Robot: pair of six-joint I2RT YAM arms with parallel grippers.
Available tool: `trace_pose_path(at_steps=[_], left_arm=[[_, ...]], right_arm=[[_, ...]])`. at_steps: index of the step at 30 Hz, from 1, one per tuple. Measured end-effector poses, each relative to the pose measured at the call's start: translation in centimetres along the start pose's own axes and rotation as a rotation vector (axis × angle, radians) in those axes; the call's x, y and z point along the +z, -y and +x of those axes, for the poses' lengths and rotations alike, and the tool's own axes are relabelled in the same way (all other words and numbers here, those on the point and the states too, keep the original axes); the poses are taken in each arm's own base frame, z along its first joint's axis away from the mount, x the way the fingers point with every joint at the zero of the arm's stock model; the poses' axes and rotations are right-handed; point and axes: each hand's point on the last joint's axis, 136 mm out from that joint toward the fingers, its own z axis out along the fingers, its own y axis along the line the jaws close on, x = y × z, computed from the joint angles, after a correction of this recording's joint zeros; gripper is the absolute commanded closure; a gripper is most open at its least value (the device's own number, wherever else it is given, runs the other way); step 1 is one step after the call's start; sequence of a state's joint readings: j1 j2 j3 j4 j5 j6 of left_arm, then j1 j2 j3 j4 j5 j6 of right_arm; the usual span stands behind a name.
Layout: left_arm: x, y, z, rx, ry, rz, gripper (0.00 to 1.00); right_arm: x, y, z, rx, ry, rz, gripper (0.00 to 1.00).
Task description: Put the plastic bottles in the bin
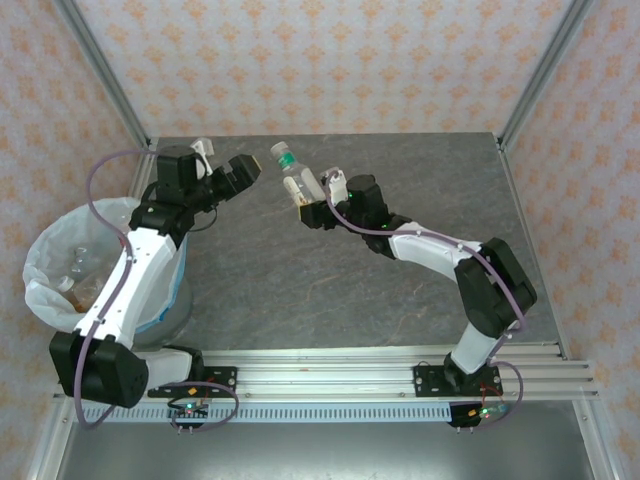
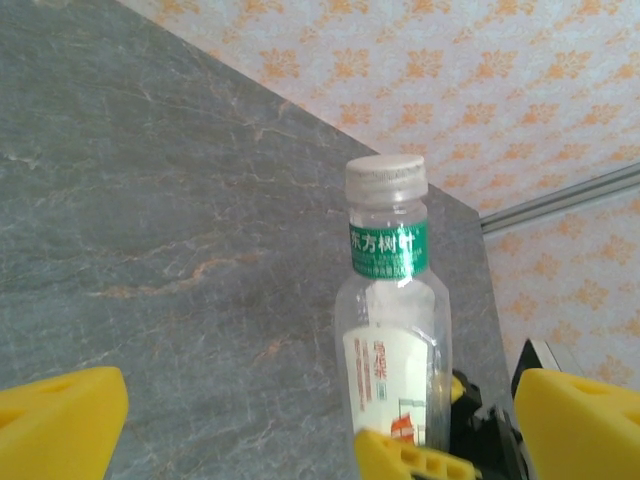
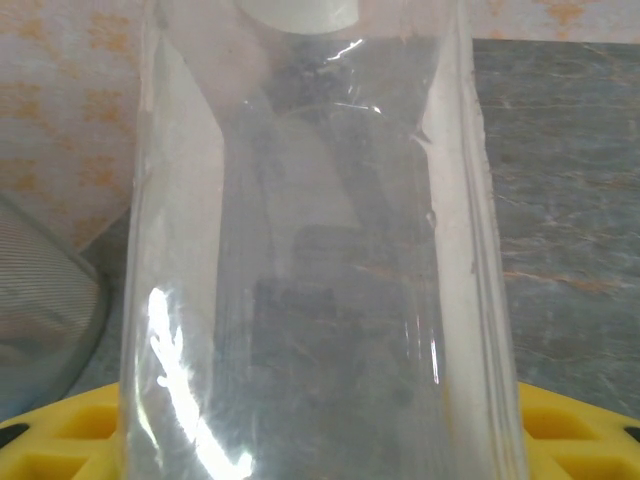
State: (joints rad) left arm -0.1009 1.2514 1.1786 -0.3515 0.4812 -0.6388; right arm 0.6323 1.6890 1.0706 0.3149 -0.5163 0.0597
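Handling looks easy in weight and tricky in grip. The clear bottle [image 1: 296,180] appears empty, so I judge it very light, with thin walls that give under pressure and a smooth skin that could slide between hard pads. The right gripper [image 1: 308,200] pinches it low on the body, jaws partly closed on the wall. It holds the bottle in the air above the far middle of the table [image 1: 400,180], with the white cap [image 1: 281,150] pointing up and away toward the left arm. From the right wrist the bottle [image 3: 320,280] stands between the yellow pads [image 3: 60,440], roughly centred. The best hold, in my judgement, is the straight middle of the body or just under the shoulder, below the green neck label [image 2: 388,250]. The cap end is narrow and would pivot.

The left gripper [image 1: 243,172] is spread wide and empty, just beside the cap end and facing it. Its wrist camera sees the bottle [image 2: 395,340] standing between its yellow fingers [image 2: 60,420], which do not touch it. That reads as a handover setting, with the bottle's upper half free to take.

The bin [image 1: 40,255] sits at the near left of the table, beside the left arm, and is lined with a white bag. Inside lie a few bottles [image 1: 75,265], probably three or four, though the arm and the bag's folds hide part of the heap. There is room for more.
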Motion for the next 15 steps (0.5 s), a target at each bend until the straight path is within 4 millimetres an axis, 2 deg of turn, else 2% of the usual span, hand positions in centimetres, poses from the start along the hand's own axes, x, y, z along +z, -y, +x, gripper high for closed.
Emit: trace_pose_path(at_steps=[9,15], left_arm=[[3.1,0.1,-0.3,-0.01,-0.003,0.027,0.0],[4.2,1.7,-1.4,-0.002,0.015,0.088,0.07]], right_arm=[[-0.6,-3.4,-1.1,0.047,0.04,-0.14,0.5],[-0.7,-5.8,-0.7,0.072,0.015,-0.231,0.5]])
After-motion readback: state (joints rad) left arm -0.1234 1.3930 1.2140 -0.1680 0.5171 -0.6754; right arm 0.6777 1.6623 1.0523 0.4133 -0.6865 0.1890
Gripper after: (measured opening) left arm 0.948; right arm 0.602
